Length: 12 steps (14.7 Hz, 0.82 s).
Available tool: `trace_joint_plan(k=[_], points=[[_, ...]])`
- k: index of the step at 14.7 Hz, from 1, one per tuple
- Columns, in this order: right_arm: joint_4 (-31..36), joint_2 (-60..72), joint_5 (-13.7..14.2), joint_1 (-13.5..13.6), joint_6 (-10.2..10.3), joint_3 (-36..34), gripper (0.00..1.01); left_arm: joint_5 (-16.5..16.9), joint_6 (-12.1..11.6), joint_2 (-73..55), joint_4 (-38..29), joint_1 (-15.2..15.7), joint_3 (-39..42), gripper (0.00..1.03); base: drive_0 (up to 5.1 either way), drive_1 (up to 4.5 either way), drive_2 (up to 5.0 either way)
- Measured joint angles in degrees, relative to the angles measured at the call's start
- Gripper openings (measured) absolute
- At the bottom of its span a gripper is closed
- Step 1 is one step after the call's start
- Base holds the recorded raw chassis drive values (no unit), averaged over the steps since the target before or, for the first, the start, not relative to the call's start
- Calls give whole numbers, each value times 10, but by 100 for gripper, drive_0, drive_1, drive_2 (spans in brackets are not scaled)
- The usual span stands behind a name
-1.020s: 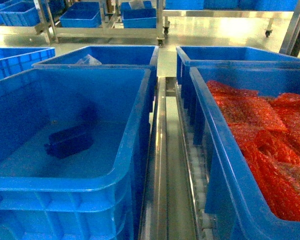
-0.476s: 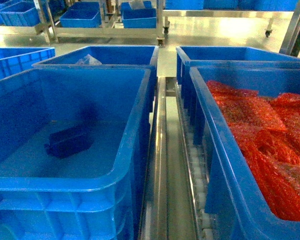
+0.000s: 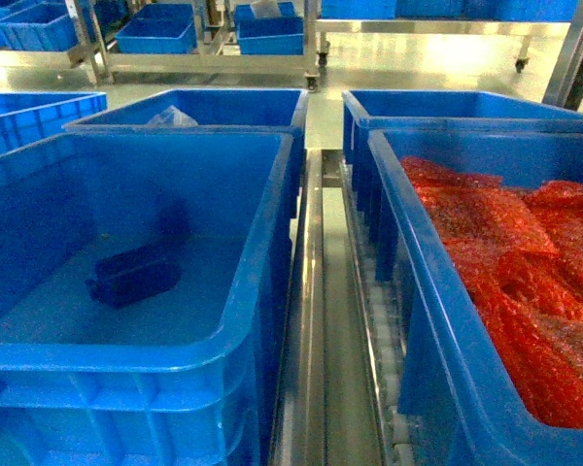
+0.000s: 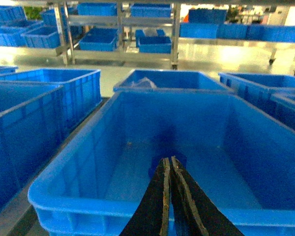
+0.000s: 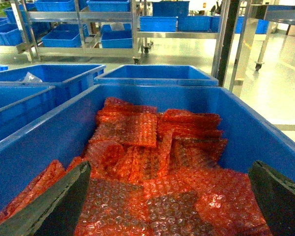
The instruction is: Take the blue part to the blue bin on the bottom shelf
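Blue part point(image 3: 134, 275) lying on floor of blue bin point(image 3: 256, 291), bottom shelf point(image 3: 316, 320) rails alongside. Placing apparently done. Left gripper point(image 4: 168, 196) fingers pressed together, empty; right gripper point(image 5: 169, 196) fingers spread wide above red bubble-wrap packets point(image 5: 152, 162). Next: retreat.

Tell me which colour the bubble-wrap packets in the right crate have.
Red-orange; the bubble-wrap packets show best in the right wrist view, piled inside the blue crate.

Blue bin point(image 3: 262, 320) apparently rests on bottom shelf point(image 3: 316, 320).
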<state>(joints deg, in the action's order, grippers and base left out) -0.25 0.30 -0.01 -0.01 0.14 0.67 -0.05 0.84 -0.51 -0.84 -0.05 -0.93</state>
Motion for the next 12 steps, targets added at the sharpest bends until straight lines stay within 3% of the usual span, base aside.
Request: trace_joint_plan(k=[5,12], points=[[0,0,0,0,0,0,98,0,0,0,11,0,2,3,0,0,0],[0,0,0,0,0,0,98,0,0,0,11,0,2,95,0,0,0]])
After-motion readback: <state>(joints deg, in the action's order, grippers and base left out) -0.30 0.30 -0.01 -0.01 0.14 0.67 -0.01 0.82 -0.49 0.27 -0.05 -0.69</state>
